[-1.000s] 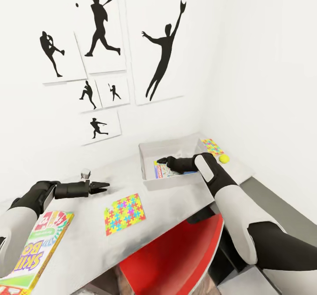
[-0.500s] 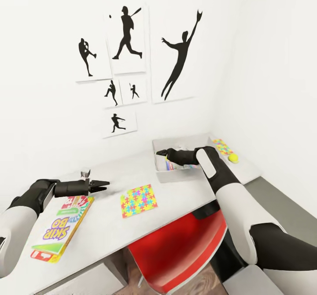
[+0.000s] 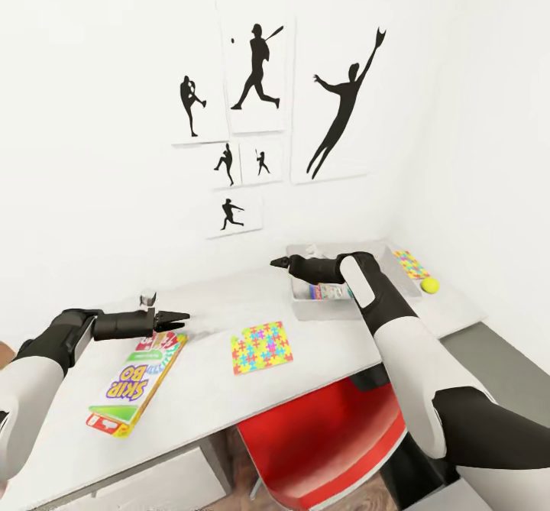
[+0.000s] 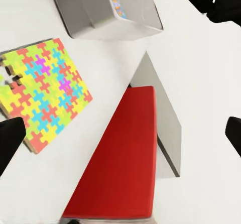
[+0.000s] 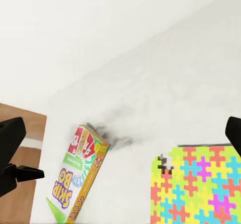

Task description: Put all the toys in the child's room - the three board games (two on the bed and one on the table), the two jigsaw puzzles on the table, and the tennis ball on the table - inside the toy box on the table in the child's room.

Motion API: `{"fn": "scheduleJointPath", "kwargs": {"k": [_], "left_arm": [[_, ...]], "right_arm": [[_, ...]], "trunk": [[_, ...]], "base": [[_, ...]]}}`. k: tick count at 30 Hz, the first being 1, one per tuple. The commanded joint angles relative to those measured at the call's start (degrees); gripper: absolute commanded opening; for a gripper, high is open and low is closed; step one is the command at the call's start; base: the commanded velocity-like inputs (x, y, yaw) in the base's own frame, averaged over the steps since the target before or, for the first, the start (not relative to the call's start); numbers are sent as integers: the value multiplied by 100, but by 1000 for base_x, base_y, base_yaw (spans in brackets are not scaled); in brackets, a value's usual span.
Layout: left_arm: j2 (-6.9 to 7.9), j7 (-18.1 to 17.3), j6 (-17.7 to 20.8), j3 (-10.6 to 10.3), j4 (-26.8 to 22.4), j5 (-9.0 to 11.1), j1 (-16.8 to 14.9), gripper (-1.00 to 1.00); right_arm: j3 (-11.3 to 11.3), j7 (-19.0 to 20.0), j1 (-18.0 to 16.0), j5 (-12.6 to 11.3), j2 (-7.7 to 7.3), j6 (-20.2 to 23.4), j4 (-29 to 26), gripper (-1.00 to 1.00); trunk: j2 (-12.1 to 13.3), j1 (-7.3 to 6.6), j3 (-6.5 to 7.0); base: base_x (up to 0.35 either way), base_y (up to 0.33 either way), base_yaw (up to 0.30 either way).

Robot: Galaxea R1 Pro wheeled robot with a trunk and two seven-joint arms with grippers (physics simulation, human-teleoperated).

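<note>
A grey toy box (image 3: 305, 308) stands on the white table (image 3: 206, 408) with one board game (image 3: 330, 291) inside it. My right gripper (image 3: 279, 263) hangs open just past the box's left rim, holding nothing. The Skip-Bo board game (image 3: 137, 381) lies flat at the table's left, and my left gripper (image 3: 176, 318) hovers open over its far end. One jigsaw puzzle (image 3: 262, 347) lies in the middle of the table, also seen as the jigsaw puzzle (image 4: 42, 91). A second jigsaw puzzle (image 3: 411, 263) and the tennis ball (image 3: 431, 286) lie right of the box.
A red chair (image 3: 321, 434) is tucked under the table's front edge below the middle puzzle. A small grey block (image 3: 148, 297) behind my left gripper is part of my left arm. The wall behind carries baseball silhouette posters (image 3: 260, 76), and a side wall closes the right.
The whole view has swung left, so everything sits further right in the picture. My right gripper has come up out of the toy box to beyond its left rim. The Skip-Bo game now shows whole.
</note>
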Motion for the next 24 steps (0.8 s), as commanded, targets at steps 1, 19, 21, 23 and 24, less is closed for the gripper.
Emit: {"fn": "scheduleJointPath", "kwargs": {"k": [1,19,21,23,24], "left_arm": [[-4,-44,61,35,-3,-61,-6,100],[1,-37,61,35,-6,-68,-6,100],[2,-36,61,35,-6,-69,-6,100],[4,-36,61,35,-7,-69,-6,100],[4,-36,61,35,-7,-69,-6,100]], "right_arm": [[2,37,-7,43,1,17,-2,100],[135,29,-7,44,4,7,-3,100],[135,29,-6,46,4,7,-3,100],[135,29,-6,47,3,3,-3,100],[135,29,-6,48,3,2,-3,100]], "trunk": [[-12,3,-4],[-12,3,138],[-12,3,155],[-12,3,171],[-12,3,180]], "base": [[-104,78,198],[-50,42,195],[-1,1,176],[-1,1,171],[0,0,167]]}}
